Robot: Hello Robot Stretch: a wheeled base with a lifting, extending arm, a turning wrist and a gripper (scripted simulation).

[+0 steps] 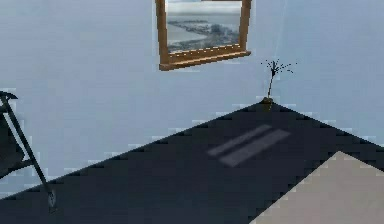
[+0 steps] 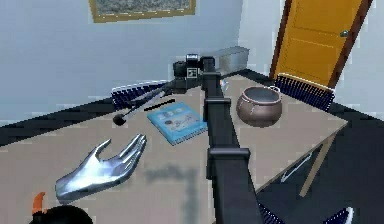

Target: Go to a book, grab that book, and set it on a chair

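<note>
The blue book (image 2: 178, 122) lies flat on the table (image 2: 60, 140). The arm (image 2: 222, 150) runs right beside the book, and the claw (image 2: 182, 72) is a little past the book's far end. I cannot tell if the claw's fingers are apart or together. I cannot tell if it holds anything either, because a small dark thing lies on the table close to it.

I think 3 things could go wrong. The claw might come down on that dark thing and not on the book. The arm might bump the book and slide it away. The round pot (image 2: 258, 104), on the other side of the arm from the book, could get knocked on the way to the chair (image 2: 305, 92) behind it. A silver hand statue (image 2: 100, 168) lies near the book too.
</note>
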